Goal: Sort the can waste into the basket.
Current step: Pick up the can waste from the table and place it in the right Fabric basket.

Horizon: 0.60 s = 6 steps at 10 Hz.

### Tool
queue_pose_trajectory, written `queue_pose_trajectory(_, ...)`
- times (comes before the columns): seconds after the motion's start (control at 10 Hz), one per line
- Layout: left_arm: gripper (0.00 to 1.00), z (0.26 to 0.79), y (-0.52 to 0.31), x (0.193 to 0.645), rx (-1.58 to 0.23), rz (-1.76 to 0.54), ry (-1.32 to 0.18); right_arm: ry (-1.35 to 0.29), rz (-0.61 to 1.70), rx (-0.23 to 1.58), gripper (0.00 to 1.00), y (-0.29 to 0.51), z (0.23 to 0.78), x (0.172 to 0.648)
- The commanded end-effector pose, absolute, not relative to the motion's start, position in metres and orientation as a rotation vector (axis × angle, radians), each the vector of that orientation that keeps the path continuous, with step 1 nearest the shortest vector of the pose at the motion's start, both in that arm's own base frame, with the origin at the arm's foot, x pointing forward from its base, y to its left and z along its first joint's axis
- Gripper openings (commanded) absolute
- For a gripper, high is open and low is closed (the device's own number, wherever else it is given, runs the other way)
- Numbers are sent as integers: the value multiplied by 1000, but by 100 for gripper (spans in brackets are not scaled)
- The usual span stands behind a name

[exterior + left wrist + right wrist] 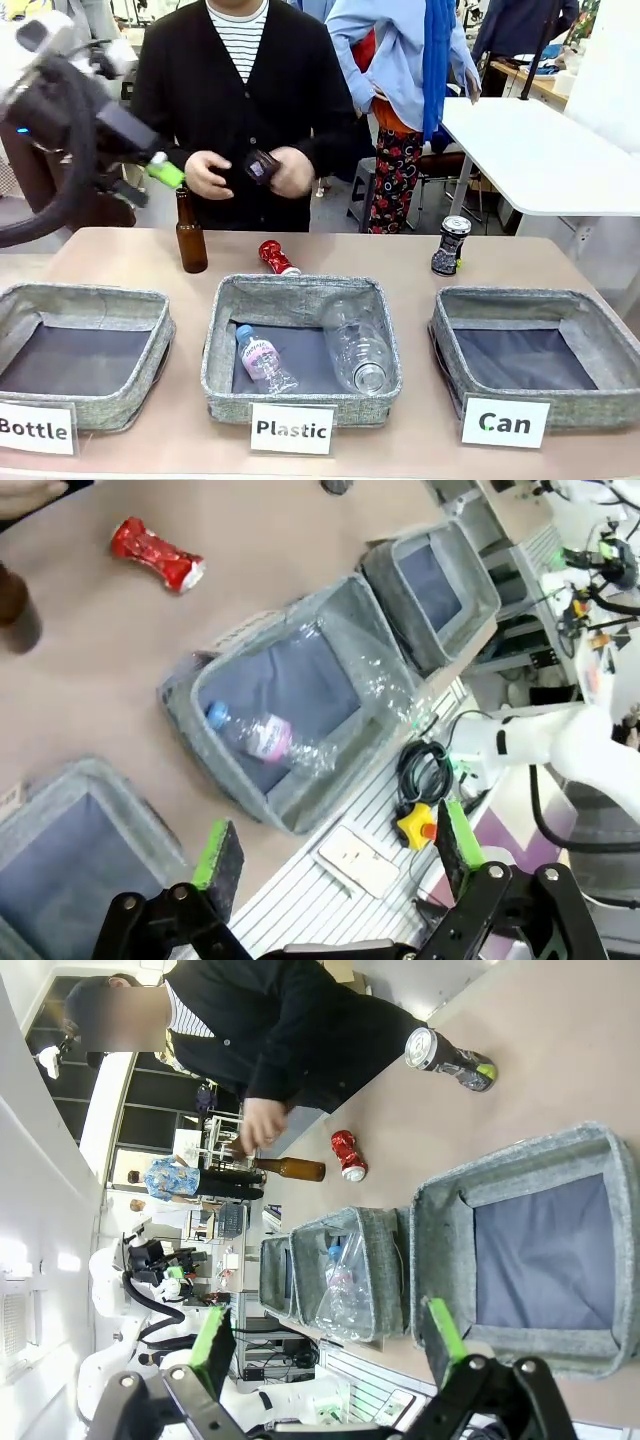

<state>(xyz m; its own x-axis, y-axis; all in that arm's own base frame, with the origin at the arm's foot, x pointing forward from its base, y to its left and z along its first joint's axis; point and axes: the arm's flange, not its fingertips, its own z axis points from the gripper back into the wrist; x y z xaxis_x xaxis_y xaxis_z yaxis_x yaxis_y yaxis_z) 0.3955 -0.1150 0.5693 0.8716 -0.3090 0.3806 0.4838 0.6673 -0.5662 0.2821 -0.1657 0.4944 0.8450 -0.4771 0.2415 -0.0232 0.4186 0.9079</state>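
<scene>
Red crushed can (278, 258) is lying on its side on the table, well off to the left of the Can basket (535, 300) and a bit past its far edge, on the person's side. In the front view its long axis runs on a diagonal. The silvery end points back toward the robot and slightly toward the basket. The dark patterned can (451, 245) stands upright with its silver rim up, just past the basket's far left corner, near it but apparently not touching. The basket shows its dark flat lining.

The left gripper (335, 840) has its jaws spread wide with nothing between them. In its wrist view the red can (157, 554) sits way off from the green pads (215, 850), well apart from the gap. The right gripper (325, 1325) is spread just as wide and holds nothing. The basket (500, 1165) lies just past one of its pads, and the dark can (450, 1058) is well beyond, on the basket's far side.
</scene>
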Motion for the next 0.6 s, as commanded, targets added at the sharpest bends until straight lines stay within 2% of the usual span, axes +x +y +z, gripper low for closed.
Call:
queue_pose_trajectory(0.0, 100, 581, -108, 402, -690, -427, -251, -547, -279, 1129, 100, -166, 496, 285)
queue_pose_trajectory(0.2, 100, 596, -58, 375, -725, -418, -283, -547, -279, 1129, 100, -166, 496, 285)
queue_pose_trajectory(0.4, 100, 615, 36, 314, -784, -389, -350, -547, -279, 1129, 100, -166, 496, 285)
queue_pose_trajectory(0.5, 100, 617, 83, 283, -814, -279, -405, -547, -279, 1129, 100, -166, 496, 285)
